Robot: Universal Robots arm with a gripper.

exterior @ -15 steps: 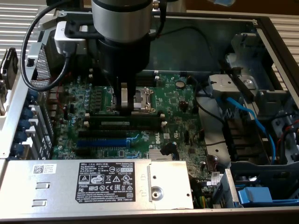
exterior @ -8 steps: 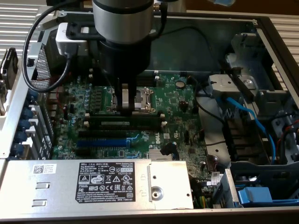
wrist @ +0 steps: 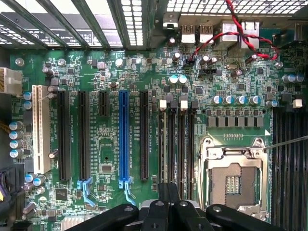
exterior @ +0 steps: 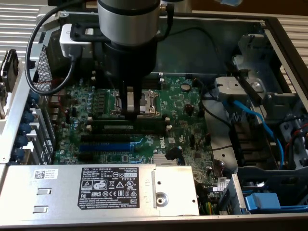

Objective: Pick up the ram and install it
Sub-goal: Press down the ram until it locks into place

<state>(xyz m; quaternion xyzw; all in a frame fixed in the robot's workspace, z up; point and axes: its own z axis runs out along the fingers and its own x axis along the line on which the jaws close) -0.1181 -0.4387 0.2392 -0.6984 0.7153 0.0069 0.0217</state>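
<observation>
**Arm vertical over the board, gripper down at the memory slots**

Arm comes straight down from above into the open PC case (exterior: 269, 29), wrist pointing at the motherboard (exterior: 183, 103). Gripper (exterior: 132, 107) sits low, just above the board, between the CPU socket (exterior: 149, 102) and the memory slots (exterior: 130, 127). Exterior view shows its fingers close together with a thin pale strip showing at the tips; can't tell what that is. Wrist view: fingertips (wrist: 169, 204) pressed together, hovering over the narrow slots (wrist: 175, 144) next to the socket (wrist: 233, 180).

The ram (exterior: 126, 126) looks like the long dark stick with a pale label strip lying in the slot row directly under the gripper. Whether it's fully seated or clipped can't be told. Blue expansion slot (exterior: 105, 146) is just beside that row, toward the power supply (exterior: 103, 188).
</observation>
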